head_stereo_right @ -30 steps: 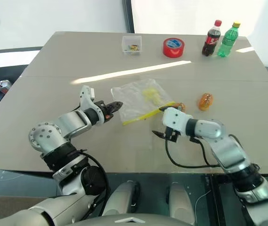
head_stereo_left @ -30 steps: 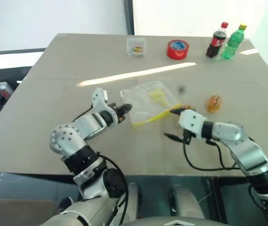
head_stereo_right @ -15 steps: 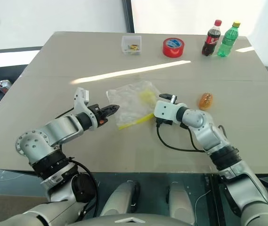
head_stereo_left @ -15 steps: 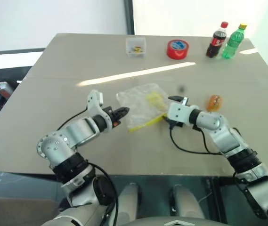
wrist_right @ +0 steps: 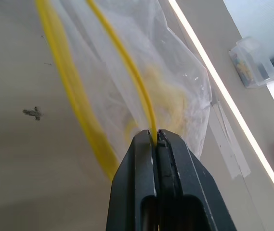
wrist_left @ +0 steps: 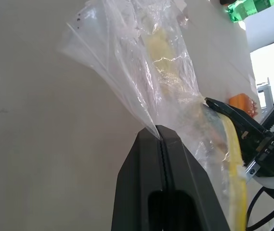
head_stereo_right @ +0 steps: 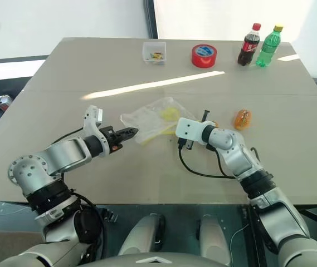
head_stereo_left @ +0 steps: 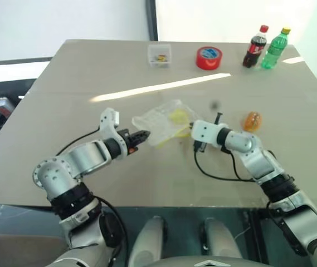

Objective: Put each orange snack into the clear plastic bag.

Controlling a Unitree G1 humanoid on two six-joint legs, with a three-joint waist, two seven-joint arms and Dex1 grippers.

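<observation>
We took the clear plastic bag [head_stereo_left: 164,118] as our landmark, since everything that mattered lay around it. Nearest us, our left gripper [head_stereo_left: 143,135] was fully closed, its two black fingers [wrist_left: 162,159] pinching the film at the bag's left corner. Our right gripper [head_stereo_right: 181,140], just right of the bag, was likewise shut tight, and the right wrist view showed its fingertips [wrist_right: 157,144] nipping one of the two yellow zip strips [wrist_right: 122,62] at the mouth. The other yellow strip hung free beside it, so the mouth looked a little parted rather than sealed. Between the two grips the bag was held up off the table [head_stereo_left: 63,89], stretched with its long axis running left to right between our hands, the yellow-edged mouth facing us. Pale yellow items [head_stereo_left: 177,116] showed through the film inside it.

One orange snack [head_stereo_left: 252,121] lay on the table well to the right of the bag, beyond our right gripper and apart from it. We judged that the coming move turned on this: the snack lay to the right of the bag, and the right arm was by far the nearer one. Yet both grippers were occupied, so one would have to let go before a snack could be picked up. We could not clearly make out a second snack.

Far behind the bag stood a small clear box [head_stereo_left: 160,54], a red tape roll [head_stereo_left: 209,57], a cola bottle [head_stereo_left: 255,47] and a green bottle [head_stereo_left: 275,48].
</observation>
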